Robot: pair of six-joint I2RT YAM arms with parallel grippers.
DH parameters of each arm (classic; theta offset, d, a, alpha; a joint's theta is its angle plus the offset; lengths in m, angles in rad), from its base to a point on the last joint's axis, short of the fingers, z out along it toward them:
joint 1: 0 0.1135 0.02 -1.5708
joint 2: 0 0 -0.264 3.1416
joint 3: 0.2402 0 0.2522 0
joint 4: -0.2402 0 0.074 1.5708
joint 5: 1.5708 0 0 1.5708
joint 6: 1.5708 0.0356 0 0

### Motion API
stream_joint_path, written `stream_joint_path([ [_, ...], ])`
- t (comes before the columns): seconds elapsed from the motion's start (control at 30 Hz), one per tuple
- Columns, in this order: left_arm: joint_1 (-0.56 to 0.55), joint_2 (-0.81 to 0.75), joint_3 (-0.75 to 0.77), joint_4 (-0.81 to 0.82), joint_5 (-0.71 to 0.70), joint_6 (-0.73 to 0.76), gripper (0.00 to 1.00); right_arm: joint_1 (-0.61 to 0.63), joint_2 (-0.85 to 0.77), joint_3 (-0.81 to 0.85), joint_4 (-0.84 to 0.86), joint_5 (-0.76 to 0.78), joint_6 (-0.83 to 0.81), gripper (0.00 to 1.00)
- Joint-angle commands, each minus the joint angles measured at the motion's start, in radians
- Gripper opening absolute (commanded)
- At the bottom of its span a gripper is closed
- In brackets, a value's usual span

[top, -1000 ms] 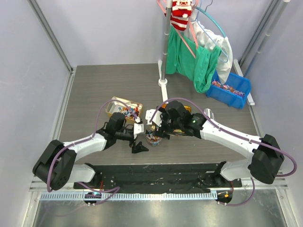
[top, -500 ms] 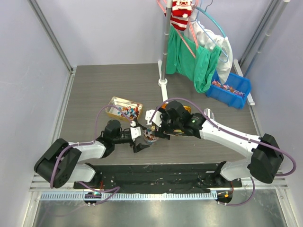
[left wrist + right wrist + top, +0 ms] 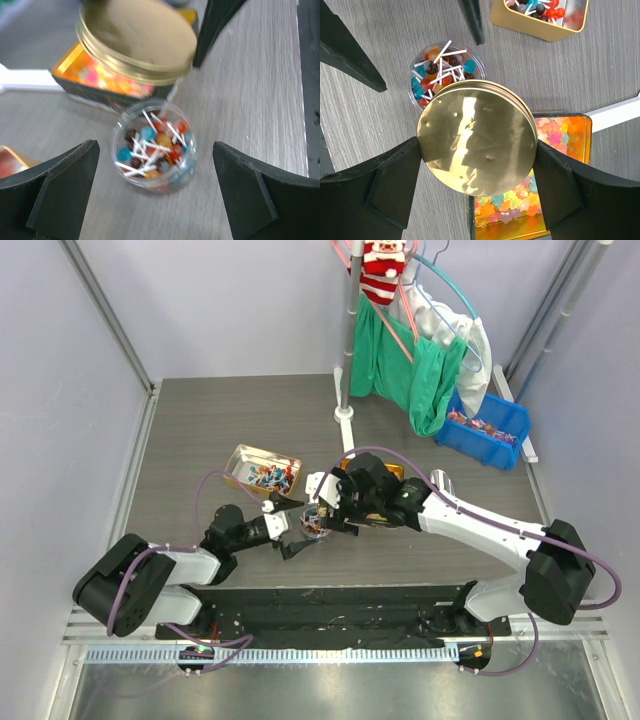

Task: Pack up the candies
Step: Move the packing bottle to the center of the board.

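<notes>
The right fingers (image 3: pixel 390 185) pinch the gold lid (image 3: pixel 477 137) just above the clear jar (image 3: pixel 186 172), likely to cap the lollipop candies (image 3: pixel 152 142) inside it, while the left fingers (image 3: pixel 65 175) are spread wide near the jar, maybe to steady it.

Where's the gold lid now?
Right wrist view, mid-frame: the gold lid is clamped in the right gripper, overlapping the clear jar to its upper left and the jelly tin to its right.

my left arm (image 3: pixel 200 558) turns at the wrist, so the left gripper (image 3: pixel 291 530) now points at the lollipop jar (image 3: pixel 315 524) from the left.
</notes>
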Motion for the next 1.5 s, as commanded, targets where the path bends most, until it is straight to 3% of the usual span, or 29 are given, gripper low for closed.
stream_joint_path([
  [0.0, 0.000, -0.044, -0.015, 0.215, -0.032, -0.026, 1.00, -0.004, 0.009, 0.043, 0.017, 0.003, 0.002, 0.58],
  [0.13, 0.000, -0.027, -0.008, 0.111, -0.061, 0.021, 1.00, -0.003, 0.007, 0.047, 0.012, 0.002, 0.004, 0.58],
  [0.67, 0.000, 0.042, 0.004, 0.066, -0.028, -0.023, 1.00, -0.004, -0.006, 0.035, 0.014, 0.012, -0.008, 0.58],
  [0.93, 0.000, 0.068, 0.103, -0.157, -0.037, -0.046, 1.00, -0.004, 0.001, 0.035, 0.015, 0.011, -0.007, 0.58],
  [1.1, 0.000, 0.110, 0.155, -0.205, -0.069, -0.074, 1.00, -0.003, 0.007, 0.040, 0.015, 0.017, -0.007, 0.58],
  [1.47, -0.108, 0.263, 0.153, -0.051, -0.153, -0.045, 1.00, -0.003, 0.021, 0.044, 0.014, 0.034, -0.010, 0.58],
])
